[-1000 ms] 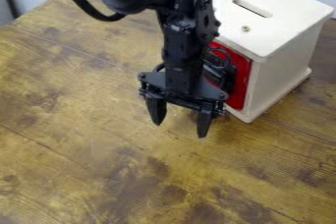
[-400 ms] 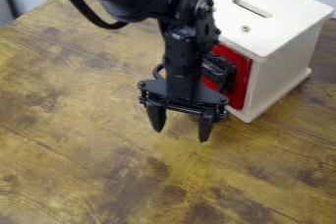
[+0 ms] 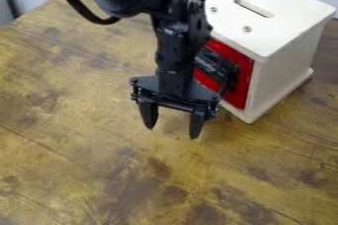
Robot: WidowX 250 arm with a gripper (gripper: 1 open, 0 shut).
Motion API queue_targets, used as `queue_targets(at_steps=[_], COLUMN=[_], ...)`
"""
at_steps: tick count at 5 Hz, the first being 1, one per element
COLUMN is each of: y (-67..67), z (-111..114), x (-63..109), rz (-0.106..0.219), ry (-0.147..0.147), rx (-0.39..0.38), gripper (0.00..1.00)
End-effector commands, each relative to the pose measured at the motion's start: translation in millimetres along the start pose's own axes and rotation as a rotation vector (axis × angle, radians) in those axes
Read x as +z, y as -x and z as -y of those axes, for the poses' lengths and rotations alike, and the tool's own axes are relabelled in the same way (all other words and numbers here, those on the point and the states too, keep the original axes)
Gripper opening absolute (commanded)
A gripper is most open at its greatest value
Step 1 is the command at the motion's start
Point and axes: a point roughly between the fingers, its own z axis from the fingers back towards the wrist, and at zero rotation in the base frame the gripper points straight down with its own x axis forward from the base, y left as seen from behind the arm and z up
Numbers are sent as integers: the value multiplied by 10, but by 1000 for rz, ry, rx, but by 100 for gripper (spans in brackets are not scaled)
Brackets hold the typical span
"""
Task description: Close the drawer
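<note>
- My gripper (image 3: pixel 173 124) hangs fingers-down above the wooden table (image 3: pixel 79 160), jaws spread apart, nothing between them, touching nothing.
- The drawer (image 3: pixel 224 71), red-fronted, sits in the cream-white box (image 3: pixel 271 32) just behind my gripper; its black handle (image 3: pixel 222 74) shows beside my arm.
- No readable writing anywhere.
- My arm hides the drawer's left part.

Bare wooden table (image 3: pixel 79 160) left of the tool (image 3: pixel 173 123), box (image 3: pixel 284 46) at right
</note>
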Motion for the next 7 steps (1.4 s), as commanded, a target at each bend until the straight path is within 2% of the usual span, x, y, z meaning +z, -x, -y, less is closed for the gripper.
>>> queue_targets(at_steps=[1,2,4,5,7], y=[-222,-192,-92,-73,-65], z=[-67,-46,73,218,196], x=[534,410,176,138,143], rz=[158,148,92,96,85], ry=[47,25,8,22,20], rx=[0,11,35,29,16], gripper=[100,100,100,100,100])
